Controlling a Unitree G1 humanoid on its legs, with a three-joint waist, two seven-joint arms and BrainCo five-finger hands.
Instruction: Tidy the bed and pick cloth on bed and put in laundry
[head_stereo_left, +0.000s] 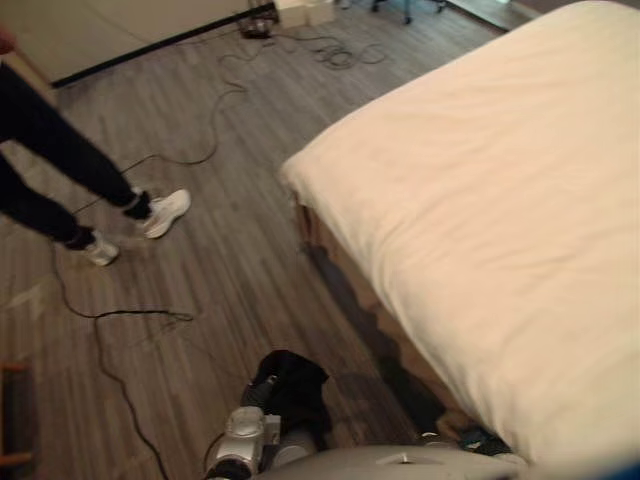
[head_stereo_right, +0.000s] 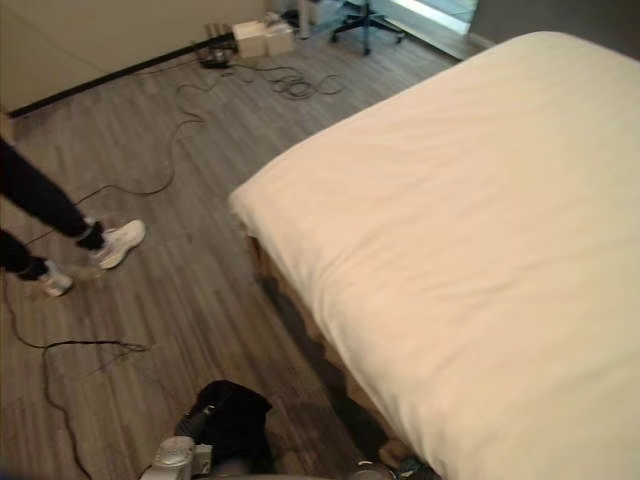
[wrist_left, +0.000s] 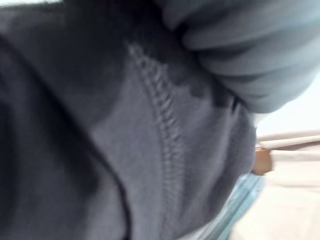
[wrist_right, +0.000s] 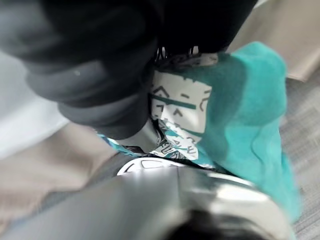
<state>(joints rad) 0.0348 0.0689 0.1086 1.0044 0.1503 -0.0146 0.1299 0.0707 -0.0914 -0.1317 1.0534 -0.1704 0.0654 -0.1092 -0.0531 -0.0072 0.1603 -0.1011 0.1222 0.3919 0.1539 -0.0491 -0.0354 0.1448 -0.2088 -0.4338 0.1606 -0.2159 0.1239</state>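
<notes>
Dark cloth (head_stereo_left: 292, 388): off the bed, hanging low at 6 o'clock over the floor (head_stereo_left: 220, 260), bunched against the left robot hand (wrist_left: 250, 55). Probably gathered up this way for carrying to the laundry.
Left robot hand state: fingers buried in fabric; closed, gripping the dark cloth.
Teal cloth (wrist_right: 250, 115): close against the right robot hand (wrist_right: 90, 75), at 5 o'clock beside the bed's edge.
Right robot hand state: closed on the teal cloth.
Bed (head_stereo_left: 480, 200): 1 to 4 o'clock, visible cover smooth and bare.
Person (head_stereo_left: 60, 160): legs at 9 o'clock, well apart.
Writing: white printed patch (wrist_right: 180, 107) on the teal cloth; no readable words.
</notes>
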